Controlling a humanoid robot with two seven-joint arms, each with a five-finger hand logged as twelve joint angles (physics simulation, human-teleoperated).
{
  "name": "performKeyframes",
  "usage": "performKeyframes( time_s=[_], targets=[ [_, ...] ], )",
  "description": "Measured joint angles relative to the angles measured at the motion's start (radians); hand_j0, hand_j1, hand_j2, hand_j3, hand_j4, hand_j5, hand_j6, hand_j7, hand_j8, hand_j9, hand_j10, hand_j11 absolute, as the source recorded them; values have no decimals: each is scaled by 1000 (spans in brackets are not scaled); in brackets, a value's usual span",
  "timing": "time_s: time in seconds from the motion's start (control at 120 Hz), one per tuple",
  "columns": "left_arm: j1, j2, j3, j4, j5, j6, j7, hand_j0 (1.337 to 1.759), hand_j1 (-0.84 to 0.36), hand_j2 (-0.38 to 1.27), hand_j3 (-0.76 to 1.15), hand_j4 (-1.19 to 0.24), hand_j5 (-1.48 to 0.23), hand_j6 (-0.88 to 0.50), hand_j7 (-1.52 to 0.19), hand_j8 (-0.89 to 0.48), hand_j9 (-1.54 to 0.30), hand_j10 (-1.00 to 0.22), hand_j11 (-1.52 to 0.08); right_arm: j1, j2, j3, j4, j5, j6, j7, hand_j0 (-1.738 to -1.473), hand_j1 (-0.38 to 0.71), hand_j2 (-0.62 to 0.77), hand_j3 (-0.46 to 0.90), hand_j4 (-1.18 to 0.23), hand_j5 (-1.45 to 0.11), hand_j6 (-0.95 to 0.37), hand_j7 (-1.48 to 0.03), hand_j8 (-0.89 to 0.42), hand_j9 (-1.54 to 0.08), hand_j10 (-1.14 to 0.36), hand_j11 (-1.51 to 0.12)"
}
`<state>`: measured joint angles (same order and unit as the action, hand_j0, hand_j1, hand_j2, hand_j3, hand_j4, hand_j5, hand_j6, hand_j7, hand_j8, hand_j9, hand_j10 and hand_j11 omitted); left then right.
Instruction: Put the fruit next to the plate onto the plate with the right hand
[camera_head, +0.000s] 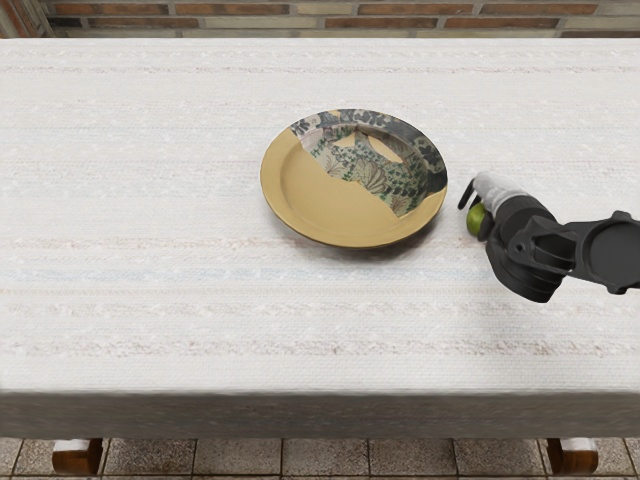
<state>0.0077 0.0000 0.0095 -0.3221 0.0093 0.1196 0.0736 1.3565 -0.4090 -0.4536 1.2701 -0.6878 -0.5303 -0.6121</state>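
Plate (300, 190): mustard yellow, its far right part dark with a pale leaf-and-flower pattern. Fruit (476, 219): yellow-green. Hand (497, 207): black and light grey. Counter (150, 200): off-white, faintly banded. Wall (300, 20): red-brown brick.

right arm (560, 255) matte blk, chunky rounded housings, round disc joint at elbow, right hand (492, 192) pale grey & blk

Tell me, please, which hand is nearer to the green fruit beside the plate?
Right. The right hand is on the green fruit, fingers curled about it; the left hand is out of view.
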Motion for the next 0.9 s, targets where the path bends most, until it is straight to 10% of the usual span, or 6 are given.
performKeyframes(
  time_s=[0.9],
  targets=[
    [0, 0, 0, 0, 0, 0, 0, 1658, 349, 0, 0, 0, 0, 0, 0, 0, 0, 0, 0, 28, -126, 195, 9, 31, 154, 2, -1652, 190, 294, 0, -784, -1138, -493, -1067, -407, -1113, -589, -1121]
  ],
)
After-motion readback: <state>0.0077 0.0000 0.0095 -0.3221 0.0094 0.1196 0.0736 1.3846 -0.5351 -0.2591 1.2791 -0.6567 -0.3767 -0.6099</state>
